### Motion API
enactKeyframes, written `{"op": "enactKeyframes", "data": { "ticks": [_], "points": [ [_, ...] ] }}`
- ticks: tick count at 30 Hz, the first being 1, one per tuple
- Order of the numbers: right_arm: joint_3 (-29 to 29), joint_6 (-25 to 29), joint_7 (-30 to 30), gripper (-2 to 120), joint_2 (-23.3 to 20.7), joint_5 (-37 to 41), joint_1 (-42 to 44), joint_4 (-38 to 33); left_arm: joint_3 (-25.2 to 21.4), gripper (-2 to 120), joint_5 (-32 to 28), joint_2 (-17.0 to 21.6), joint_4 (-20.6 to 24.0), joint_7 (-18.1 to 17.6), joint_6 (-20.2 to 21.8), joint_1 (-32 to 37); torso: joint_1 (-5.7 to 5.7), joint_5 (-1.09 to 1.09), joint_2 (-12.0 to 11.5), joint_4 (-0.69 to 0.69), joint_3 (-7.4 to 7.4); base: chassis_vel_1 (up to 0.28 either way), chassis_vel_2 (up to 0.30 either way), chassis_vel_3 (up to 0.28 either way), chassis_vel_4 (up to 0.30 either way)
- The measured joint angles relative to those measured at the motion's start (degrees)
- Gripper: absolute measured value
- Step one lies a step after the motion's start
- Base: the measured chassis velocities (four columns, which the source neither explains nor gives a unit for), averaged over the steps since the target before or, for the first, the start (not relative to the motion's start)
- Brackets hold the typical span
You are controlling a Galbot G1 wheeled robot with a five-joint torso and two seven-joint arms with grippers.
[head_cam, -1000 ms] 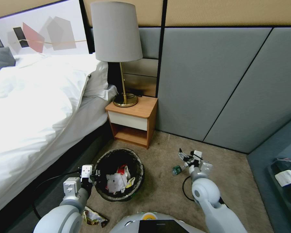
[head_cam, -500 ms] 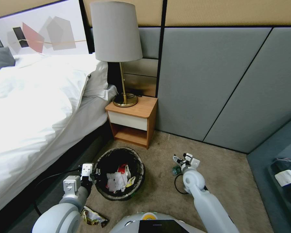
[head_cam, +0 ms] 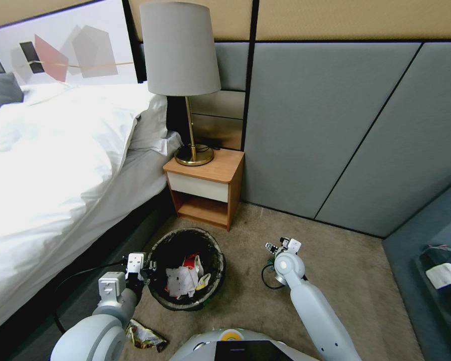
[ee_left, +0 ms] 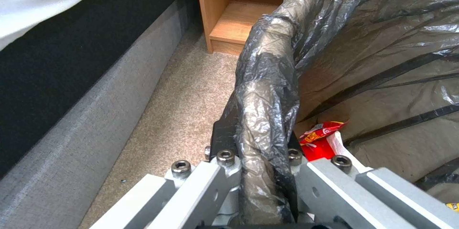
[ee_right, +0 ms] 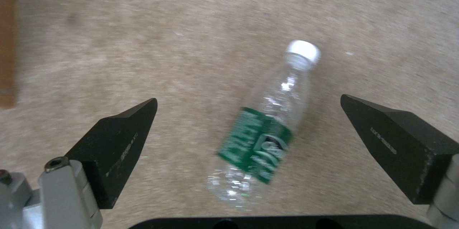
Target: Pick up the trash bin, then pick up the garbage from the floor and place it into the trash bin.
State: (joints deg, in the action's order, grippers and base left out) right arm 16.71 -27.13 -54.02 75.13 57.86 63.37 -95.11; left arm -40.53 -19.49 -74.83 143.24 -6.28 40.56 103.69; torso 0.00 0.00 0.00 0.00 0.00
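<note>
Since a second ago: right arm folded in and down over the carpet (head_cam: 245, 296), right gripper (head_cam: 275, 249) now lower and nearer the body, right above the bottle (ee_right: 260, 135); bin (head_cam: 158, 293), left gripper (head_cam: 144, 271) and all else unmoved. Far left: bed (head_cam: 50, 165) with white linen, framed picture (head_cam: 60, 50) on the wall behind it. Low at the left: left gripper clamped on the bin's near-left rim, one finger outside, the other inside, bag (ee_left: 268, 107) pinched between them. One wrapper (head_cam: 145, 337) flat on the carpet just behind that arm, beside the robot's base. One bin, on the carpet between bed and right arm, in front of the nightstand (head_cam: 205, 190); inside, a heap of red-and-white, white and yellow litter (head_cam: 185, 278), pieces too tangled for a sure count. One lamp (head_cam: 183, 75) on the nightstand. Further right: right gripper pointed down, fingers (ee_right: 119, 143) spread wide, nothing held. One clear bottle with green label and white cap, on its side on the carpet, between the two fingers and below them, apart from both, cap end away from the wrist. Far right: grey seat (head_cam: 436, 281) with a dark item and a white slip on it.
</note>
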Motion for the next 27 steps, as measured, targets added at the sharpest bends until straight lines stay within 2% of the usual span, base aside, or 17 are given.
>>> {"op": "enactKeyframes", "data": {
  "ticks": [13,27],
  "points": [
    [0.50,0.69,3.05,100,1.54,-0.13,-2.43,7.48,-0.22,1,0.45,-0.02,0.00,0.02,0.01,0.72,0.00,0.01,0.00,0.00,0.00,0.000,0.000,0.000,0.000],
    [0.03,2.08,4.83,100,2.43,-2.33,-4.08,12.30,-0.34,1,0.47,0.15,0.00,0.05,-0.09,0.75,0.00,0.00,0.00,0.00,0.00,0.000,0.000,0.000,0.000]
  ]
}}
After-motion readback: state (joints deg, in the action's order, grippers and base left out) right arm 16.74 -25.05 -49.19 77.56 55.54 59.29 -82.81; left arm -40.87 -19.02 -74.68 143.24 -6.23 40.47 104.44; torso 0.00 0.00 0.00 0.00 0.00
